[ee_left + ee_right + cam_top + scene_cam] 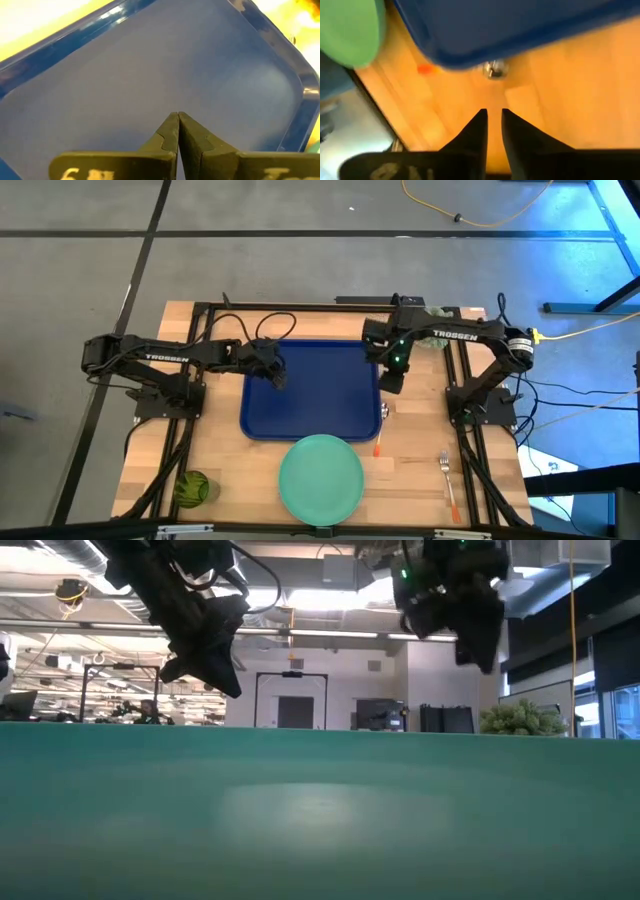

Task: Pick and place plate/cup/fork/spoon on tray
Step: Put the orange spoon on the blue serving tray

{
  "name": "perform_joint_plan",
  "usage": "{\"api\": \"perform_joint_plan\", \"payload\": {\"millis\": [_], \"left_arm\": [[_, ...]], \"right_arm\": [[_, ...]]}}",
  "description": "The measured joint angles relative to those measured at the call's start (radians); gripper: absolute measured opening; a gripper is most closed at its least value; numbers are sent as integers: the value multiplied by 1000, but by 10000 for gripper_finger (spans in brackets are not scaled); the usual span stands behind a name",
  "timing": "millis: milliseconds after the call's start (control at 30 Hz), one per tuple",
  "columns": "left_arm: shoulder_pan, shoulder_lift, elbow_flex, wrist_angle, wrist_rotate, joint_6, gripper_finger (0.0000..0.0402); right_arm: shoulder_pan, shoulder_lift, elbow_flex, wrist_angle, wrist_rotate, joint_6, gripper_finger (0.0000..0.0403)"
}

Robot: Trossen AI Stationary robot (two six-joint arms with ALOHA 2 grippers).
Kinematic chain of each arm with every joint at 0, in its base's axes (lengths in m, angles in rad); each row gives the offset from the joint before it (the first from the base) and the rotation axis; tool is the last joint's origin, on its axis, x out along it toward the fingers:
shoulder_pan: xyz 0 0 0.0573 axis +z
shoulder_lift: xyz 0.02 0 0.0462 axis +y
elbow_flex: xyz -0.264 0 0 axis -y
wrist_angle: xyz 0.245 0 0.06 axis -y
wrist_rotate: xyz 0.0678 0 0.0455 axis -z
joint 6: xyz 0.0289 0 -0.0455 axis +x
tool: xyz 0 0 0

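Observation:
The dark blue tray (310, 392) lies mid-table. Near the front edge lies the mint-green plate (320, 478), and the dark-green cup (192, 488) stands at the front left. The spoon (381, 428) lies beside the tray's near right corner, with its bowl (492, 69) toward the tray. The fork (448, 478) lies at the front right. My left gripper (278, 376) hangs shut over the tray's left part (150, 75). My right gripper (392, 376) hovers over the tray's right rim. Its fingers (492, 117) are slightly apart with nothing between them.
A pale green fuzzy plant (435, 311) sits at the far right behind the right arm. Black frame rails (460, 395) and both arm bases flank the tray. Bare wood shows between the tray and the fork. The plate (320, 820) fills the low view's foreground.

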Motion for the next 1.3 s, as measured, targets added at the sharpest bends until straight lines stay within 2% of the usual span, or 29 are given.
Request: {"api": "perform_joint_plan", "payload": {"millis": [100, 267, 533, 933, 1300], "left_arm": [[0, 0, 0, 0, 6, 0, 0], [1, 0, 0, 0, 14, 0, 0], [1, 0, 0, 3, 39, -1, 0], [0, 0, 0, 3, 46, -7, 0], [0, 0, 0, 4, 46, -7, 0]], "right_arm": [[11, 0, -111, 29, -40, -54, 74], [27, 0, -279, 218, -97, -104, 74], [25, 0, -421, 523, -108, -105, 75], [25, 0, -452, 559, -48, -146, 75], [25, -1, -490, 627, -41, -114, 75]]}}
